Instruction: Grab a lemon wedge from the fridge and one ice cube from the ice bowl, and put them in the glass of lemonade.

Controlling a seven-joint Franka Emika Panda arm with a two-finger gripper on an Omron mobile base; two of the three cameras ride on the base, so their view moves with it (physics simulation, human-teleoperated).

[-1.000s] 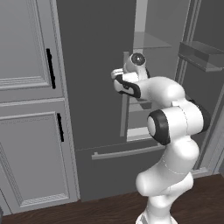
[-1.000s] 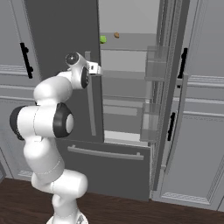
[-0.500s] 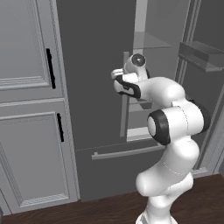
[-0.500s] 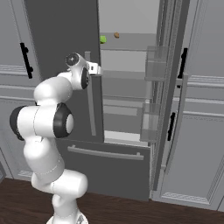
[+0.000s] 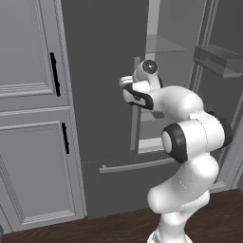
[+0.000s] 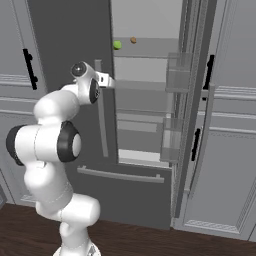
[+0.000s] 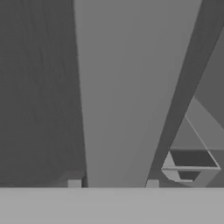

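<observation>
I had the jaws clamped on the left door's long grey bar handle (image 7: 116,92) to swing the tall dark grey fridge (image 6: 75,40) wider, since the tiny yellow-green lemon wedge (image 6: 117,45) sat on its upper shelf.

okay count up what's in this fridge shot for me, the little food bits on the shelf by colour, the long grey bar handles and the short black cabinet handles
Yellow-green lemon wedge on the shelf: 1
Small brown item on the shelf: 1
Long grey bar handles on the fridge: 3
Short black handles on the cabinets: 3
Total: 8
</observation>
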